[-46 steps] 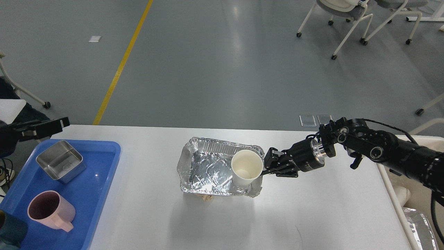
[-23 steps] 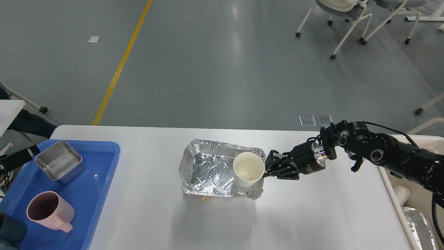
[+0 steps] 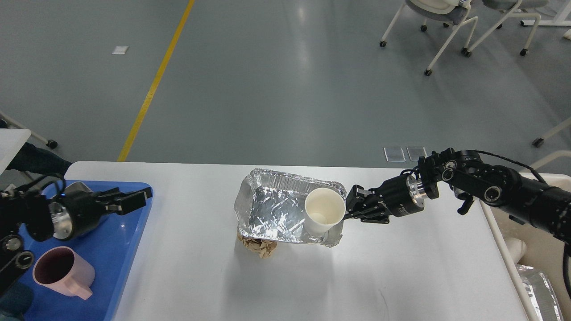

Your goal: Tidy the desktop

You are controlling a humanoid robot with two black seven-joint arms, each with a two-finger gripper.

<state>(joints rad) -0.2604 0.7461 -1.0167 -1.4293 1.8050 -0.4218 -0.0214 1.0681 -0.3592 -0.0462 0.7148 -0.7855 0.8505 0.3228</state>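
The white desktop (image 3: 401,267) fills the lower part of the head view. A foil tray (image 3: 272,214) sits at its middle, tilted with its right end raised. A white paper cup (image 3: 323,211) stands in the tray's right end. My right gripper (image 3: 347,216) is shut on the tray's right rim, beside the cup. A crumpled brown paper wad (image 3: 258,246) lies on the desktop under the tray's front edge. My left gripper (image 3: 129,200) hovers open and empty over the blue tray (image 3: 120,240) at the left.
A pink mug (image 3: 60,272) stands in the blue tray. My left arm mostly hides a steel container there. A cream bin (image 3: 508,240) with foil (image 3: 539,290) in it stands off the table's right edge. Wheeled chairs (image 3: 446,26) stand far back.
My right gripper has shifted the foil tray with the cup slightly right, uncovering the brown paper wad. My left arm has swung in over the blue tray, covering the steel container.
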